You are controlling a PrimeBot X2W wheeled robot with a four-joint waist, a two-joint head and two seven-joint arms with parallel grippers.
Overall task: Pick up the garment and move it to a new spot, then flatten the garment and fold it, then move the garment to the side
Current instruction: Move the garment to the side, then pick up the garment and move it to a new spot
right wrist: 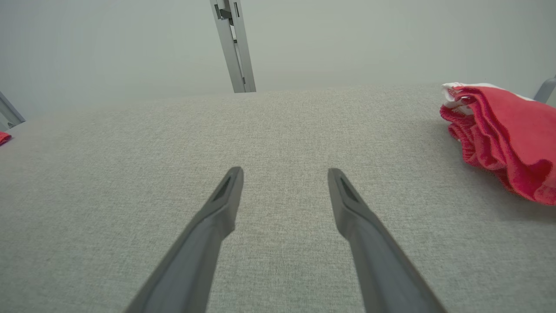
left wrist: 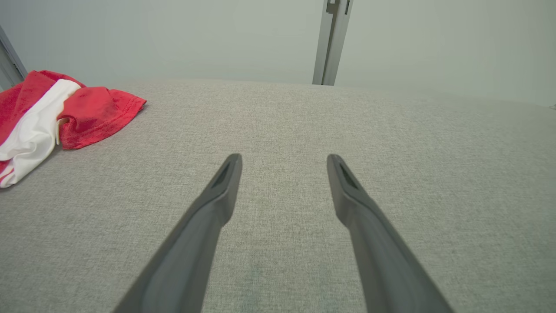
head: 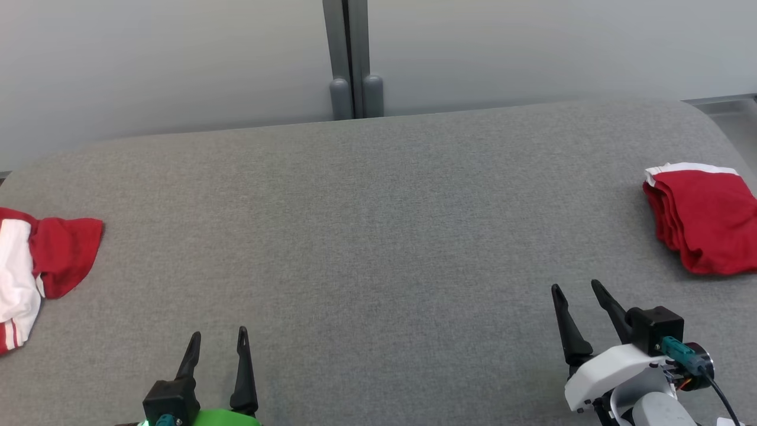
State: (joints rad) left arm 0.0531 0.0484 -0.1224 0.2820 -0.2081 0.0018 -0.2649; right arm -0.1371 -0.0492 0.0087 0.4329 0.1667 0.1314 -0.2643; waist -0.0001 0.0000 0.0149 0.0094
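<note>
The garment, red with a white sleeve and red-white stripe trim, lies crumpled at the table's far left edge, partly cut off by the head view. The left wrist view has the garment at its upper left. My left gripper stands open near the front edge, well to the right of the garment, nothing between its fingers. In its own wrist view my left gripper hovers over bare grey cloth. My right gripper is open at the front right, also seen as my right gripper above bare table.
A thick red cloth bundle with white trim lies folded at the right edge; the same bundle is right of my right fingers. The grey padded table stretches between both cloths. A grey post stands behind it against a pale wall.
</note>
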